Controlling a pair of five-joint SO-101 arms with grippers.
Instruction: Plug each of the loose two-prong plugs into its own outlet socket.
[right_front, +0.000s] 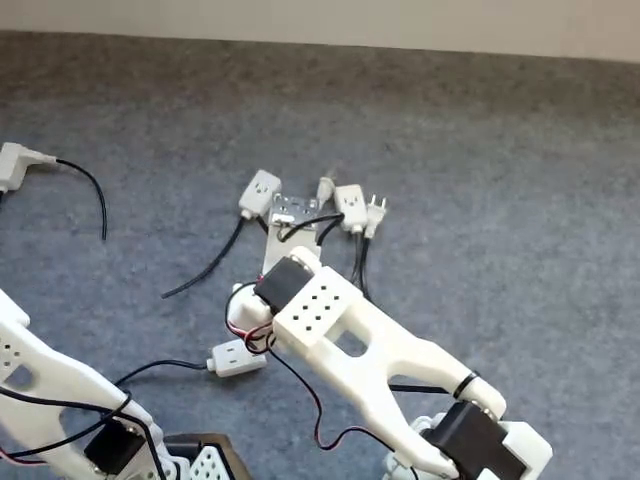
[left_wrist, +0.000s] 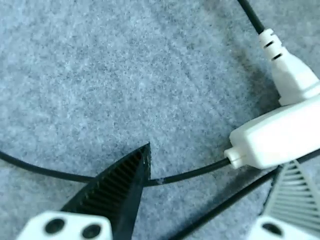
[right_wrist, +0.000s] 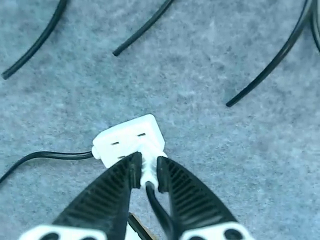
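right fingers clamped on a plug at the socket

the right gripper has its black fingers closed on a narrow white plug. the plug's front end touches the slotted socket; whether it is seated i cannot tell. the socket's black cord leaves from one end. beyond the socket lie loose cord ends on grey carpet. the left gripper is spread wide, straddling another cord.

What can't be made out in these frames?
1. Right wrist view: whether the held plug is seated in the socket. The right hand covers the joint.
2. Left wrist view: whether the other plug is fully in the other socket. The picture's edge cuts off that socket's far end.
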